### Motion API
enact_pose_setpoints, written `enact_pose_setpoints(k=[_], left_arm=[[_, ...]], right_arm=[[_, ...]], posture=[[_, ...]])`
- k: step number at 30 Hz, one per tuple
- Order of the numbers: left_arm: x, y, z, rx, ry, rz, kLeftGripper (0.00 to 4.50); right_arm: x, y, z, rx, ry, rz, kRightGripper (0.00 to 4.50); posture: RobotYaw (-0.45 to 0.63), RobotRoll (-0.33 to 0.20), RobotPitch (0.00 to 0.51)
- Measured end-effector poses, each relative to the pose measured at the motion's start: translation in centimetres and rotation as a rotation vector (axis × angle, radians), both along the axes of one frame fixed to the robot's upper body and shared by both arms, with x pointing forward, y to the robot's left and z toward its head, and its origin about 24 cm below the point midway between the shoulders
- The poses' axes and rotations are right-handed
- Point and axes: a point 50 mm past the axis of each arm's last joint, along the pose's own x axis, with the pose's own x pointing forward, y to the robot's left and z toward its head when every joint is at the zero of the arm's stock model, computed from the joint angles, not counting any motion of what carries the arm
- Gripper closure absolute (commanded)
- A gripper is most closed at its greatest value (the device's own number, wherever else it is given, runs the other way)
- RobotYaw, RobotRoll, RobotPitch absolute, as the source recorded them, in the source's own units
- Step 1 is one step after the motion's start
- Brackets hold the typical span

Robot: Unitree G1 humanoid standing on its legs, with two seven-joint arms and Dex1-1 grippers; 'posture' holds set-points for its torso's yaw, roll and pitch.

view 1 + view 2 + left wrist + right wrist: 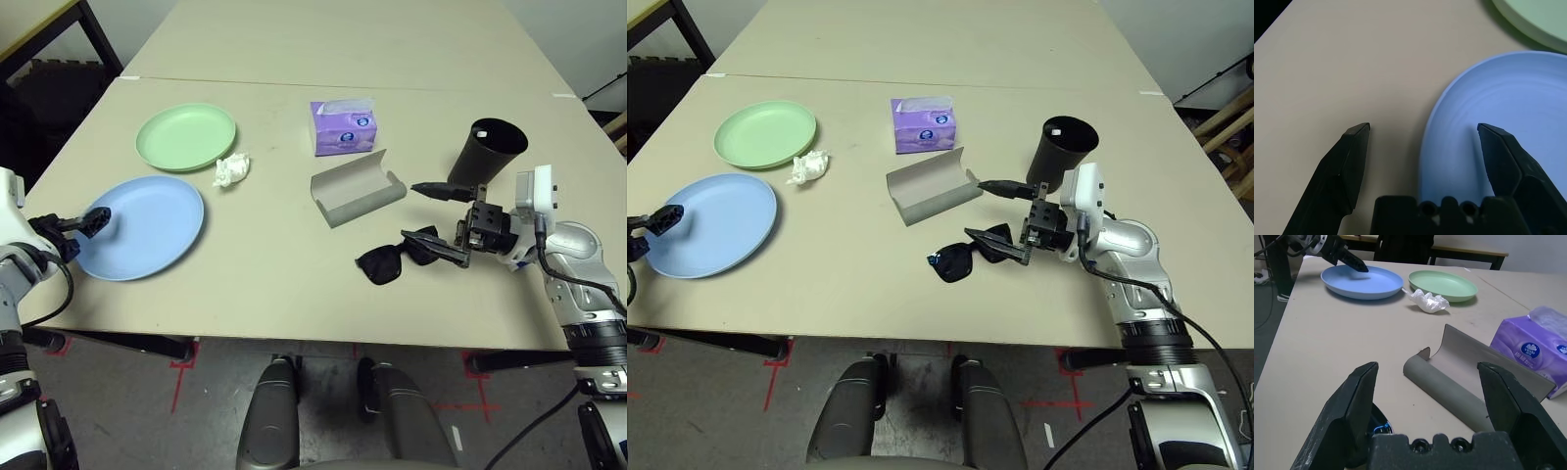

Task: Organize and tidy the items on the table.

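Observation:
My left gripper (pixel 86 221) is open at the near-left rim of the light blue plate (pixel 137 227); in the left wrist view one finger (pixel 1352 156) is over the table and the other over the plate (pixel 1498 98). Behind it lie the pale green plate (pixel 186 136) and a crumpled white tissue wad (pixel 231 170). My right gripper (pixel 431 220) is open just right of the black sunglasses (pixel 384 263), its lower finger over their right lens. The open grey glasses case (pixel 355 188) lies just beyond, and the black cup (pixel 487 152) stands behind the gripper.
A purple tissue box (pixel 343 127) stands behind the case. The beige table (pixel 274 255) has a seam across its far part, and its front edge runs close to the sunglasses and the blue plate. Dark furniture stands off the table's far left corner.

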Motion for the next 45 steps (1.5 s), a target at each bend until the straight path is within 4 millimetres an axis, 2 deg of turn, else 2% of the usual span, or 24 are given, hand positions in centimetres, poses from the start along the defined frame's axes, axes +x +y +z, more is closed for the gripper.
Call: enact_pose_setpoints(k=[1,2,7,12,29,45], left_arm=[[0.0,0.0,-0.1,0.000,0.002,0.001,0.39],[-0.1,0.1,-0.1,0.000,0.006,0.003,0.56],[-0.5,0.5,-1.0,-0.012,0.037,0.015,2.54],[-0.5,0.5,-0.5,-0.006,0.010,0.003,4.45],[0.2,0.3,0.8,-0.062,-0.011,-0.020,4.48],[-1.6,1.0,0.9,-0.180,0.013,-0.024,4.48]], right_arm=[[0.0,0.0,0.1,0.000,-0.003,0.001,0.00],[0.0,0.0,0.1,0.000,-0.004,0.002,0.00],[-0.1,0.0,-0.1,0.001,0.002,0.000,0.00],[-0.1,0.0,-0.1,0.001,0.003,0.000,0.00],[-0.1,0.0,-0.1,0.001,0.002,0.000,0.00],[0.0,0.0,-0.1,-0.001,0.001,-0.001,0.00]], posture=[[0.16,0.000,0.184],[0.16,0.000,0.184],[0.16,0.000,0.183],[0.16,0.000,0.183],[0.16,0.000,0.181],[0.17,0.000,0.185]])
